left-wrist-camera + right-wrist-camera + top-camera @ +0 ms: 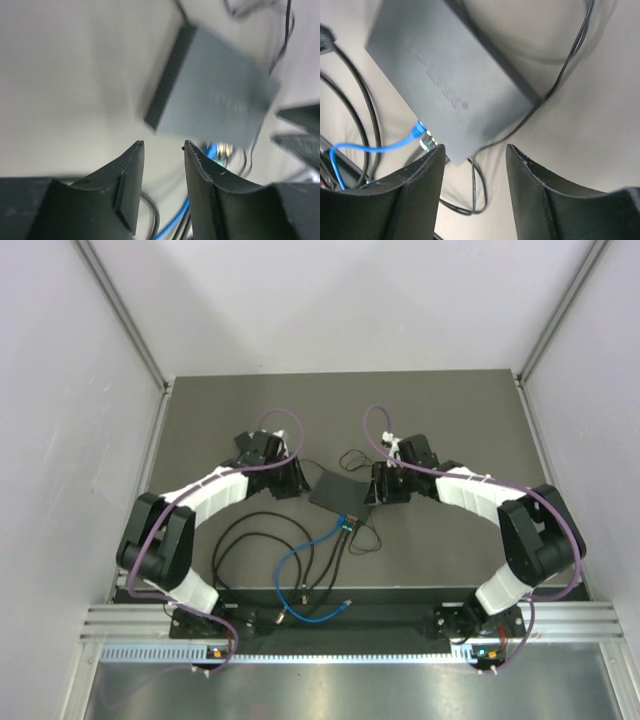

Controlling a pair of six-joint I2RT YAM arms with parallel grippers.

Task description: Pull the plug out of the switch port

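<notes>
- Fingers of both arms fill the bottom of the wrist views. The left gripper (pixel 163 145) and the right gripper (pixel 475 148) each stand with jaws apart, and nothing is between them.
- They flank the switch (pixel 338 490), one on each side, I think so that one can steady the box while the other pulls.
- Switch lies flat on the table (pixel 450 420), between the grippers; it seems to touch neither.
- Its port (pixel 349 517) is in the edge that faces the arm bases, where a blue plug (pixel 418 131) and black cables (pixel 374 131) enter. The sockets themselves are too small to see.
- From the right gripper, the plug is near, just beside the tip of one finger and under the corner of the box.
- From the left gripper, it is just past the finger tip too, but blurred.
- Neither gripper is around the plug yet.
</notes>
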